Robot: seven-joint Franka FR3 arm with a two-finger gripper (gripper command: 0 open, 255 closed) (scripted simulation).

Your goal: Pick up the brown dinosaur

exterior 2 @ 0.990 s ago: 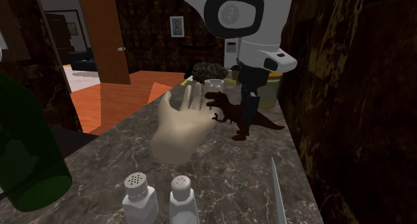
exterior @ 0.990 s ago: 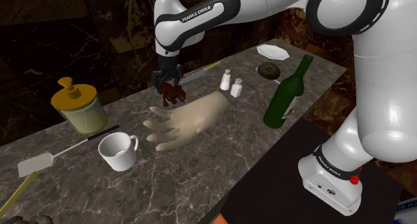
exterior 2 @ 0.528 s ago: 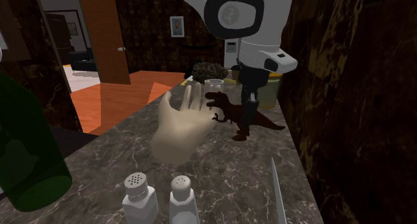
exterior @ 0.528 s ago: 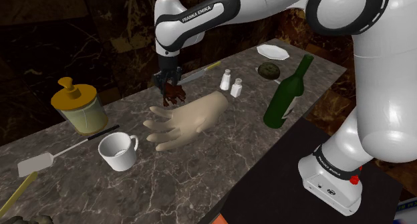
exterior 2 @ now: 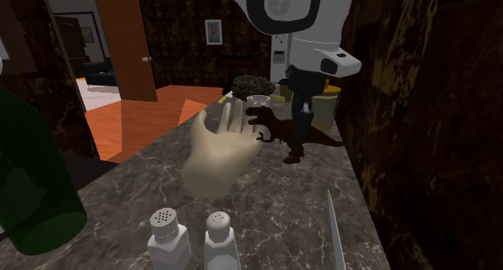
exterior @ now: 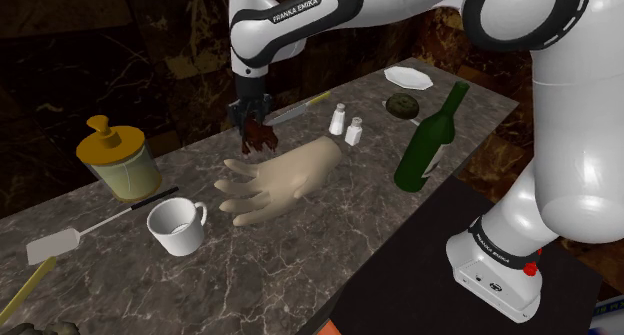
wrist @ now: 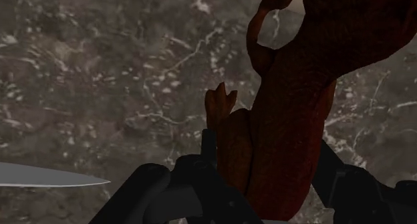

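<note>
The brown dinosaur [exterior 2: 276, 126] is a small reddish-brown toy with a long tail, clasped between my black fingers [wrist: 200, 166] and hanging a little above the dark marble counter [exterior: 330, 208]. From the shoulder view it shows as a dark red shape [exterior: 261, 132] under my gripper [exterior: 255, 121], just behind the fingertips of the beige model hand [exterior: 275, 179]. Close up, its scaly body [wrist: 287, 122] runs between the two fingers. My gripper [exterior 2: 298, 119] is shut on it.
On the counter lie a knife [exterior: 300, 109], two shakers [exterior: 346, 123], a green bottle [exterior: 430, 138], a white mug [exterior: 178, 226], a yellow-lidded jar [exterior: 117, 159], a spatula [exterior: 90, 233] and a plate [exterior: 408, 78]. A dark wall [exterior 2: 419, 123] runs close behind the gripper.
My fingers closed on the dinosaur, then the hand rose slightly, lifting the toy off the counter.
</note>
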